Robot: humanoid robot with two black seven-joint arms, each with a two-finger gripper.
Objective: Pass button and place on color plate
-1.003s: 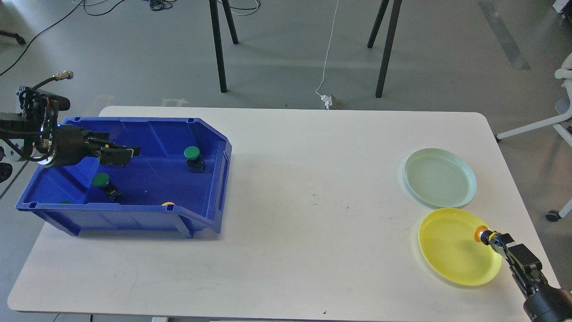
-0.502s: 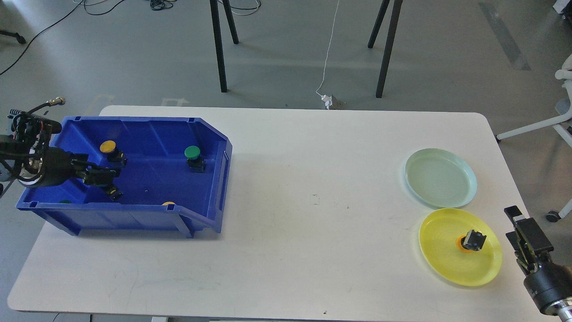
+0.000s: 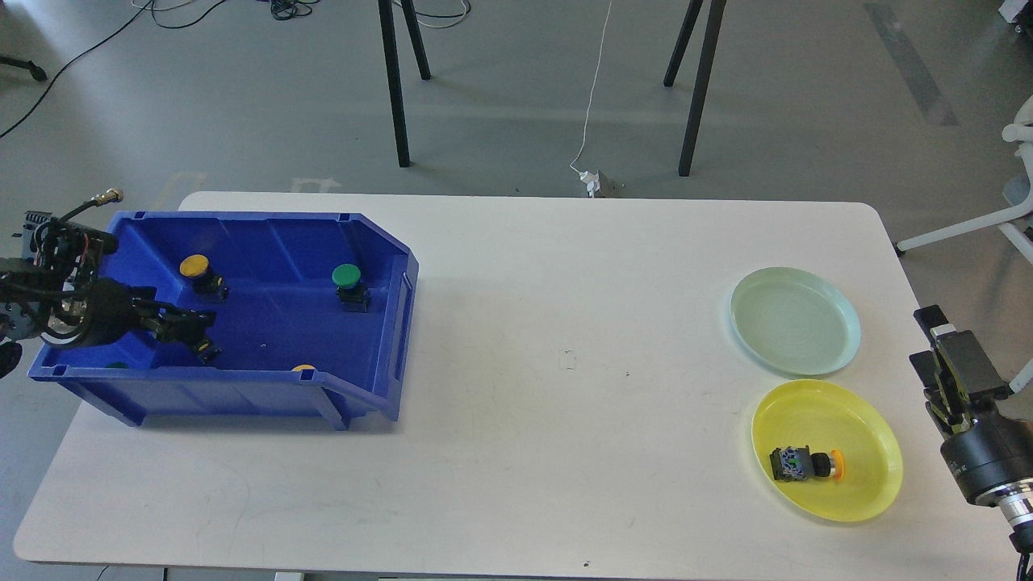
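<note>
The white table has rounded corners and a long bare stretch through its middle, between the blue bin at 9 o'clock and the two plates at 3 o'clock. The bin sits near the table's left edge, its sloped open front facing right. The yellow plate lies close to the right and front edges; the pale green plate lies just beyond it at 12 o'clock, their rims almost touching.

The bin is glossy moulded plastic with a stepped rim. Both plates are round, shallow and smooth with raised rims. The orange-capped button has a boxy black body and a small round cap; it lies on its side inside the yellow plate, cap pointing to 3 o'clock.

Inside the bin, one yellow-capped button stands near the back wall and one green-capped button stands toward the right. One dark button body lies just at the left tool's tip, and slivers of one green cap and one yellow cap show behind the front wall.

The left tool reaches into the bin from 9 o'clock, low over the floor; whether its dark fingers are spread or closed I cannot tell. The right tool stands off the table's right edge, past both plates, empty, seen too end-on to tell its state.
</note>
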